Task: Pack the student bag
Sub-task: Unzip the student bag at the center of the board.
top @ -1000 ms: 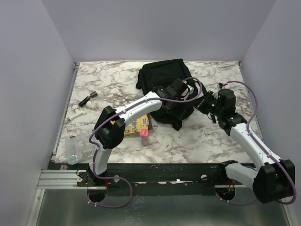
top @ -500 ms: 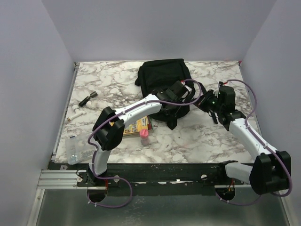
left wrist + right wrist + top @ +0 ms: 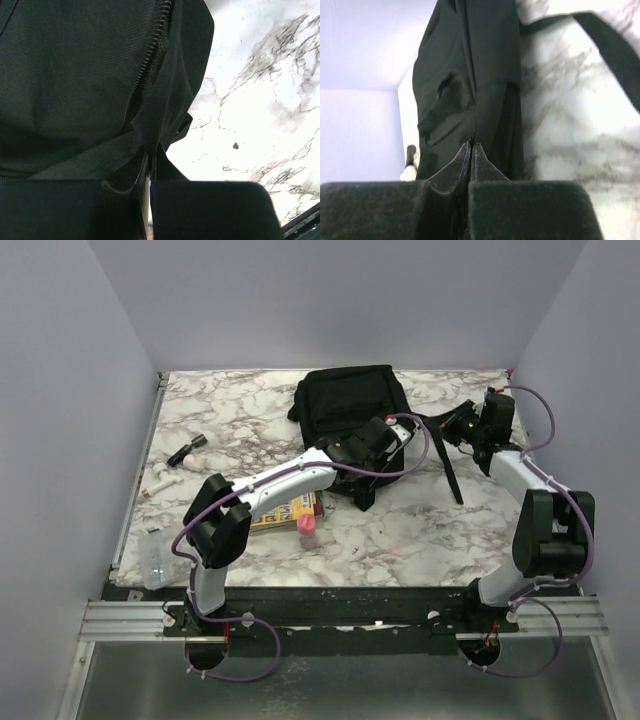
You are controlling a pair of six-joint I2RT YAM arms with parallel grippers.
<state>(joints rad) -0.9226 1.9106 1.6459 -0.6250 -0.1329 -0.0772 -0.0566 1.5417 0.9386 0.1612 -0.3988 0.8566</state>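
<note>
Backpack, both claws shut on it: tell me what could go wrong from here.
The left claw pinches only a thin fold of the backpack beside its zip; a pull may slip it free. The right claw grips a strap likewise. The strap's loose end trails by the right arm and could snag.

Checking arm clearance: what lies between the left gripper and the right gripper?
Top view: a black strap of the student bag runs over the bare marble table between the left gripper and right gripper; nothing else.
</note>
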